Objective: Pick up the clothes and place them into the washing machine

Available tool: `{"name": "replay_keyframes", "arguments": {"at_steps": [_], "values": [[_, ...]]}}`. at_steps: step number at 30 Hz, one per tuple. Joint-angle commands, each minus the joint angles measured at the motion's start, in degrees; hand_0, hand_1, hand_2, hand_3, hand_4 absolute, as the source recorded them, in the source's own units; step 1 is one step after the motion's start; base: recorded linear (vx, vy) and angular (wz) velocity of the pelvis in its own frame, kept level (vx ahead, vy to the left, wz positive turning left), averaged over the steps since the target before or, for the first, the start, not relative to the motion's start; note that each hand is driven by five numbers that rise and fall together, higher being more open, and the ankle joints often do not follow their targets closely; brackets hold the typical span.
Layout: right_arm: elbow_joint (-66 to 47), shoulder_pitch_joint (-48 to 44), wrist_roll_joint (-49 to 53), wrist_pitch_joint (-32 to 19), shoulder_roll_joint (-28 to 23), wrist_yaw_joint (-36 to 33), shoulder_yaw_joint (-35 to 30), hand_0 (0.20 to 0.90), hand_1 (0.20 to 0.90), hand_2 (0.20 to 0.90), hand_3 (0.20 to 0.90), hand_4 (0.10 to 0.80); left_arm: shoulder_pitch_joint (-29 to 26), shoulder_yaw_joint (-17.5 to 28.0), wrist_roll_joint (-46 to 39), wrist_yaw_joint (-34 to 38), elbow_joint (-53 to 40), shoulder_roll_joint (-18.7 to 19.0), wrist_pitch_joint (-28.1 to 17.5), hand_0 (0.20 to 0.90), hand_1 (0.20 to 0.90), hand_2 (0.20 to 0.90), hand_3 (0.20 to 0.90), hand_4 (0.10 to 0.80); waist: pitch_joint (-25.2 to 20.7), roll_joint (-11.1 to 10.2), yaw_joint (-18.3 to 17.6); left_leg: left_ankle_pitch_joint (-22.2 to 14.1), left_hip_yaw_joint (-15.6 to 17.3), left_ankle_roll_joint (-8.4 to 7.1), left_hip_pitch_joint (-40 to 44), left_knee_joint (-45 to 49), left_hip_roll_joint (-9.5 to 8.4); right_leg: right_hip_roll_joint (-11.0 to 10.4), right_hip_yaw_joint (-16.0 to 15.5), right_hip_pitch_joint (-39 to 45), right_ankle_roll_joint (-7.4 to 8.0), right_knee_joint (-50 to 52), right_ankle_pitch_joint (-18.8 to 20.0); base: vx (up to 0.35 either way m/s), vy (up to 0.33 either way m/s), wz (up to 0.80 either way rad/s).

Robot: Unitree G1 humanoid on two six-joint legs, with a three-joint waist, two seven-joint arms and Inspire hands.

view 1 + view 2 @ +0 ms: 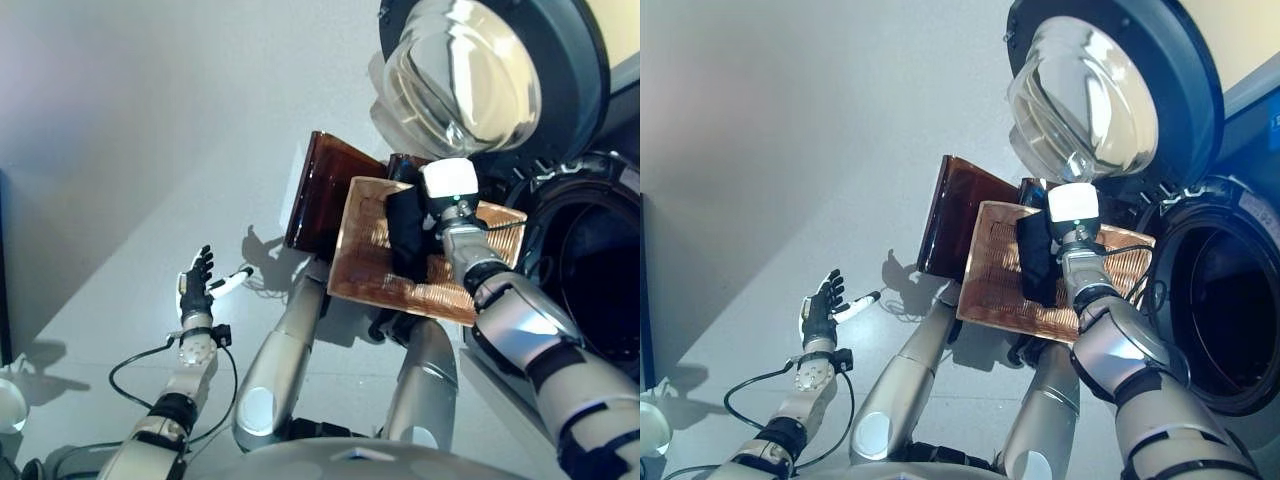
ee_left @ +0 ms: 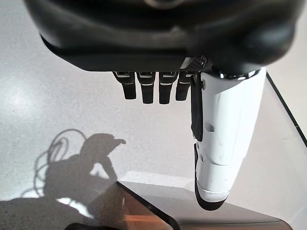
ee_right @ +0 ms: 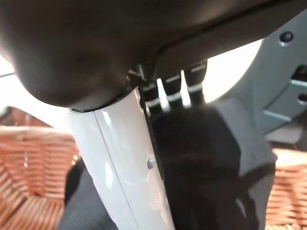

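A dark cloth (image 1: 405, 235) lies in the shallow wicker basket (image 1: 365, 250), which rests on the low dark brown box (image 1: 325, 190) beside the washing machine (image 1: 600, 270). My right hand (image 1: 450, 190) is in the basket and opening at the dark cloth. In the right wrist view the white-covered thumb (image 3: 120, 163) lies against the cloth (image 3: 206, 163) with the fingers (image 3: 168, 91) on its other side. My left hand (image 1: 197, 285) is open and empty above the grey floor at the left; it also shows in the left wrist view (image 2: 225, 134).
The machine's round glass door (image 1: 465, 80) stands open behind the basket. The dark drum opening (image 1: 1215, 300) is to the right of the basket. A white round object (image 1: 8, 400) sits on the floor at the far left.
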Motion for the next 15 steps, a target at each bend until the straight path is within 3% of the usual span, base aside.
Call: {"name": "replay_keyframes", "arguments": {"at_steps": [1,15], "values": [[-1.2,-4.3,1.3,0.0,-2.8,-4.5,-1.1,0.900,0.900,0.900,0.900,0.800,1.0,1.4,0.2,1.6,-0.3,2.7,-3.2,0.900,0.900,0.900,0.900,0.800,0.0,0.7,0.0,-8.0,3.1,0.85,0.2,3.1,-2.29,1.8,2.7,3.0,0.40,-8.6,7.4,0.000,0.000,0.00],[-2.6,0.0,1.3,-0.6,-0.6,-5.0,-2.2,0.900,0.900,0.900,0.900,0.800,1.1,1.3,0.4,1.1,1.6,2.3,-3.1,0.900,0.900,0.900,0.900,0.800,-0.4,0.2,-0.4,-7.7,2.8,0.91,2.3,1.8,-1.89,2.3,2.8,5.0,0.60,-10.3,7.8,0.000,0.000,0.00]]}}
